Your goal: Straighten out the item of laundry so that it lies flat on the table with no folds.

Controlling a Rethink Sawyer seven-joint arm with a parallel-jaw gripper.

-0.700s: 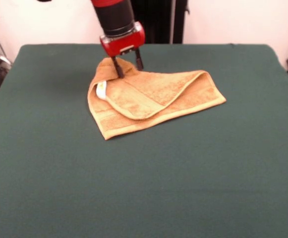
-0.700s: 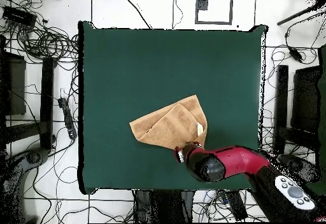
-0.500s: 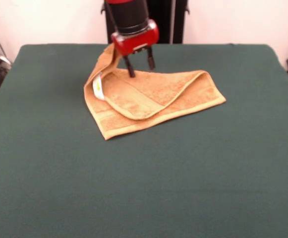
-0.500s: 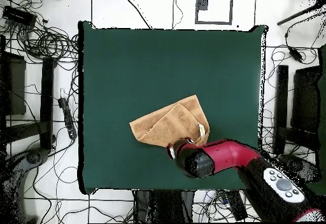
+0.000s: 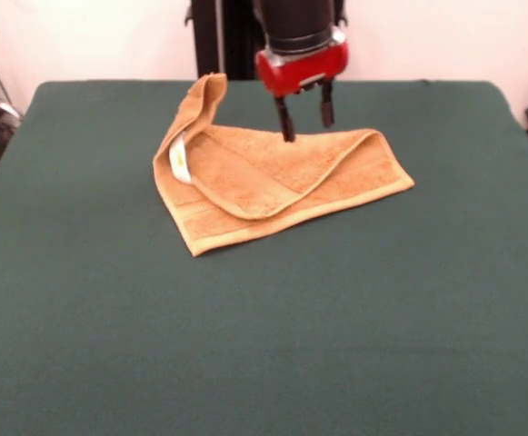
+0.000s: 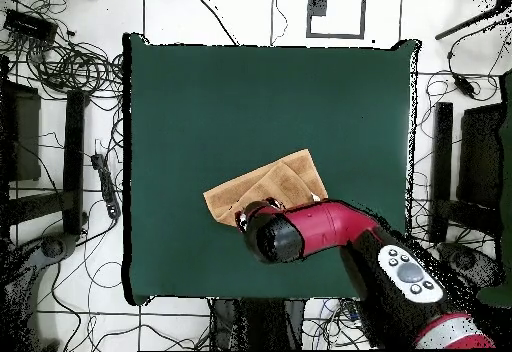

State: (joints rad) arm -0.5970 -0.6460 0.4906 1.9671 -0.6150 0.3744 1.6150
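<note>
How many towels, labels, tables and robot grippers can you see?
Towels: 1, the orange towel, folded over
Labels: 1, the white label on it
Tables: 1, the green table
Grippers: 1, the gripper, open
Total: 4

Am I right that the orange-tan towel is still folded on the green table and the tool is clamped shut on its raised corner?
Not quite. The towel is indeed still folded on the green table, but the front view shows the tool open and empty, hanging above the towel's middle, apart from the raised corner that stands up on its own.
</note>
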